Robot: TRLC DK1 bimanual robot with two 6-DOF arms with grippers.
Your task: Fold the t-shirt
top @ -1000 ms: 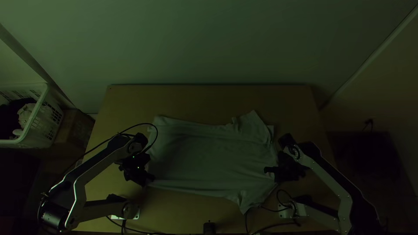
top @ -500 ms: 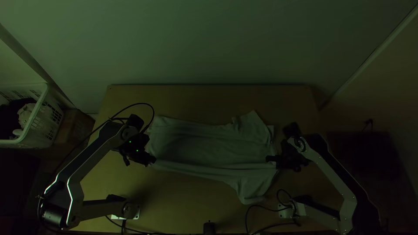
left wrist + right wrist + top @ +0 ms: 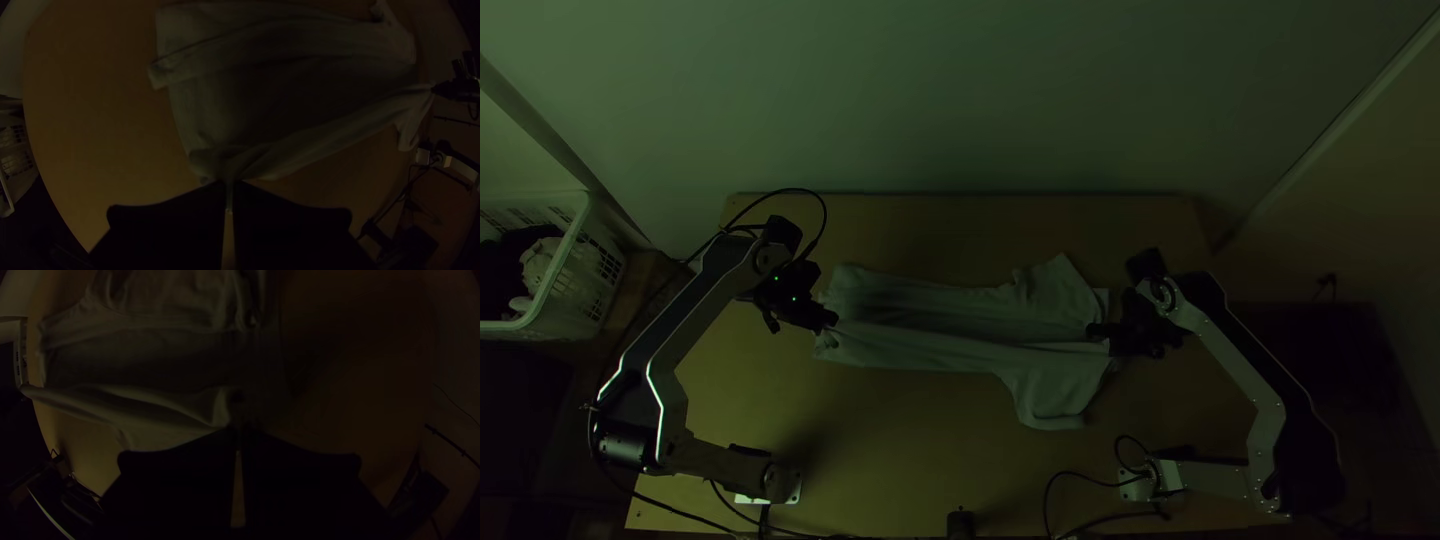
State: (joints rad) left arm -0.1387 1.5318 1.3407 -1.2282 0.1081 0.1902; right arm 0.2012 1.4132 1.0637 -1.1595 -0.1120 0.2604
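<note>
T-shirt (image 3: pixel 930 352) at mid-desk (image 3: pixel 920 480), part-folded lengthwise. Left pincer (image 3: pixel 229 184) closed on the hem end; right pincer (image 3: pixel 240 430) closed on the shoulder end. Risk: unequal travel or one grip slipping would skew the fold. Cloth sits well inside the far and near edges, leaving working room.

The left arm (image 3: pixel 705 312) and right arm (image 3: pixel 1225 355) bend. The left hand (image 3: pixel 832 319) and right hand (image 3: pixel 1091 330) face each other, fingers (image 3: pixel 175 230) pinched close.
</note>
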